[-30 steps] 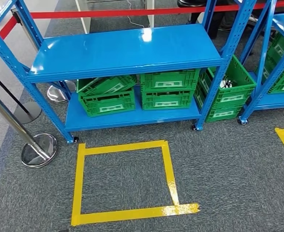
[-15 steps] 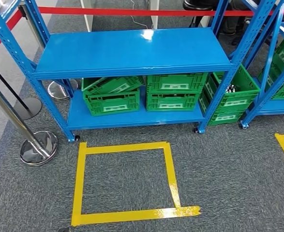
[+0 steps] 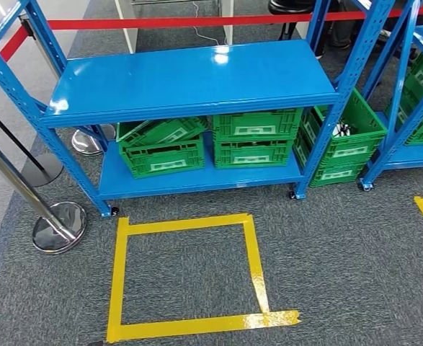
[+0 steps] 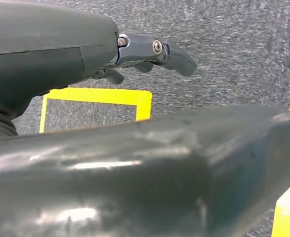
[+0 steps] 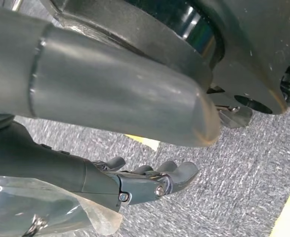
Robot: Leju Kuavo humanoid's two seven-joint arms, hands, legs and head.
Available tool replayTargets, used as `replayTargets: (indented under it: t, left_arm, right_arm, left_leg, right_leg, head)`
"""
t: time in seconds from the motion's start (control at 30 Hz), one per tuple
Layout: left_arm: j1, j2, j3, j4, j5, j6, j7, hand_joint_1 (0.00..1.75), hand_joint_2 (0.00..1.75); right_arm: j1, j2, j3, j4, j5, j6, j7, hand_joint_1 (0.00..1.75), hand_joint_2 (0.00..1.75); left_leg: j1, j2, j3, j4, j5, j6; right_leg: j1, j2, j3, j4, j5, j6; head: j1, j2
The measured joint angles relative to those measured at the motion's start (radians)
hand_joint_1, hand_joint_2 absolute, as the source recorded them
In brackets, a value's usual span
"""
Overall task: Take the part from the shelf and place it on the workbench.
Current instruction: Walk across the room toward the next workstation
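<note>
I stand before the blue shelf, both arms hanging. My left hand and right hand hold nothing, fingers loosely apart above the grey carpet. The part seems to lie in the angled green crate at the shelf's right end; I cannot identify it. Best to square up inside the yellow tape square before reaching.

Grey carpet floor with a yellow tape square lower centre, chrome stanchion bases at left, red barrier tape along the top.
</note>
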Motion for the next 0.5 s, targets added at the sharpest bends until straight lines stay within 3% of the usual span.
replayTargets:
  t: [0.07,0.1,0.17,0.27,0.33,0.4,0.43,0.47,0.5]
  left_arm:
    - [0.000,0.000,0.000,0.000,0.000,0.000,-0.001,0.00,0.00]
    - [-0.001,0.000,0.000,0.000,0.000,-0.001,-0.002,0.00,0.00]
    - [-0.003,0.000,0.000,0.000,0.000,-0.002,-0.004,0.00,0.00]
    - [-0.001,0.000,0.000,0.000,0.001,-0.003,-0.005,0.00,0.00]
    - [-0.002,0.000,0.000,0.000,0.001,-0.004,-0.005,0.00,0.00]
    - [-0.004,-0.001,0.000,0.000,0.001,-0.004,-0.005,0.00,0.00]
    - [-0.004,-0.001,0.000,0.000,0.001,-0.004,-0.005,0.00,0.00]
    - [-0.003,-0.001,0.000,0.000,0.001,-0.005,-0.006,0.00,0.00]
    - [-0.003,-0.001,0.000,0.000,0.001,-0.005,-0.006,0.00,0.00]
  right_arm:
    - [0.000,0.000,0.000,0.000,0.000,0.000,0.000,0.00,0.00]
    - [-0.001,0.000,0.000,0.000,0.000,0.000,0.000,0.00,0.00]
    - [-0.003,0.000,0.000,0.000,0.000,0.002,0.000,0.00,0.00]
    - [-0.004,0.000,0.000,0.000,-0.001,0.004,0.000,0.00,0.00]
    - [-0.005,0.000,0.000,0.000,-0.002,0.004,0.000,0.00,0.00]
    - [-0.004,0.000,0.000,0.000,-0.003,0.005,0.000,0.00,0.00]
    - [-0.003,0.000,0.000,0.000,-0.003,0.005,0.000,0.00,0.00]
    - [-0.001,0.000,0.000,0.000,-0.003,0.006,0.001,0.00,0.00]
    - [-0.001,0.000,0.000,0.000,-0.004,0.007,0.002,0.00,0.00]
  left_leg:
    - [0.000,0.000,0.052,-0.124,0.075,0.007]
    - [-0.002,0.000,0.078,-0.183,0.096,0.011]
    - [-0.007,0.000,0.101,-0.236,0.100,0.019]
    - [-0.005,0.000,0.105,-0.251,0.102,0.034]
    - [-0.001,0.001,0.112,-0.262,0.104,0.047]
    - [-0.003,0.002,0.114,-0.262,0.100,0.055]
    - [-0.005,0.002,0.116,-0.262,0.098,0.057]
    - [-0.006,0.002,0.118,-0.262,0.095,0.058]
    - [-0.006,0.001,0.122,-0.262,0.092,0.058]
  right_leg:
    - [0.001,0.002,0.008,0.000,-0.007,0.005]
    - [0.002,0.002,0.011,0.000,-0.011,0.010]
    - [0.004,0.001,0.012,-0.002,-0.015,0.022]
    - [0.003,0.000,0.012,-0.001,-0.022,0.038]
    - [0.003,0.001,-0.023,0.064,-0.059,0.044]
    - [0.003,0.001,-0.097,0.201,-0.113,0.047]
    - [0.003,0.001,-0.131,0.257,-0.126,0.049]
    - [0.003,0.001,-0.152,0.284,-0.122,0.049]
    - [0.003,0.001,-0.152,0.268,-0.097,0.048]
  head:
    - [0.000,0.000]
    - [0.000,0.000]
    - [0.002,0.000]
    - [0.004,0.000]
    - [0.007,0.000]
    - [0.011,0.000]
    - [0.012,0.000]
    - [0.012,0.000]
    - [0.012,0.000]
